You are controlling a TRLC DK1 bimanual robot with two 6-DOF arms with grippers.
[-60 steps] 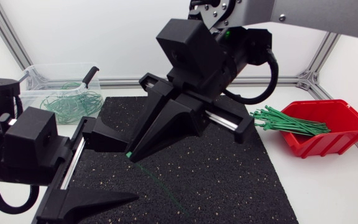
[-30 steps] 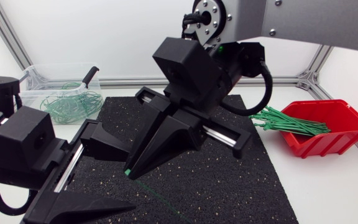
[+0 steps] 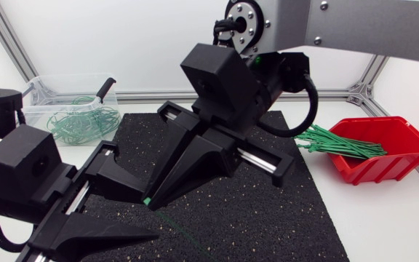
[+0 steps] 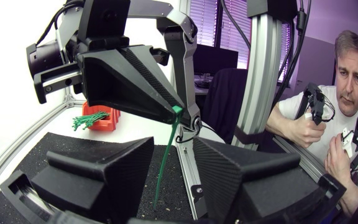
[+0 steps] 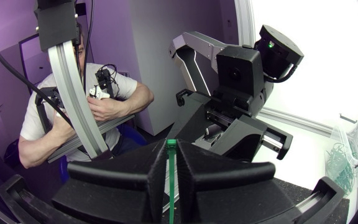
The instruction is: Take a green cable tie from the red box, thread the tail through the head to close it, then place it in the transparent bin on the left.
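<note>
Pick done: my right gripper (image 3: 150, 199) clamps one green cable tie (image 4: 165, 163) by its head, tail hanging between the spread fingers of my left gripper (image 4: 171, 149); threading and the transparent bin (image 3: 49, 78) remain.

Our left tool (image 4: 171, 171) and right tool (image 3: 150, 199) are matt black plastic. We take the green cable tie (image 4: 165, 163) for smooth plastic. The mat (image 3: 268, 207) is rough, speckled black rubber, the red box (image 3: 398, 161) glossy plastic, the bin (image 3: 42, 89) clear plastic, the table (image 3: 384, 225) smooth white.
</note>
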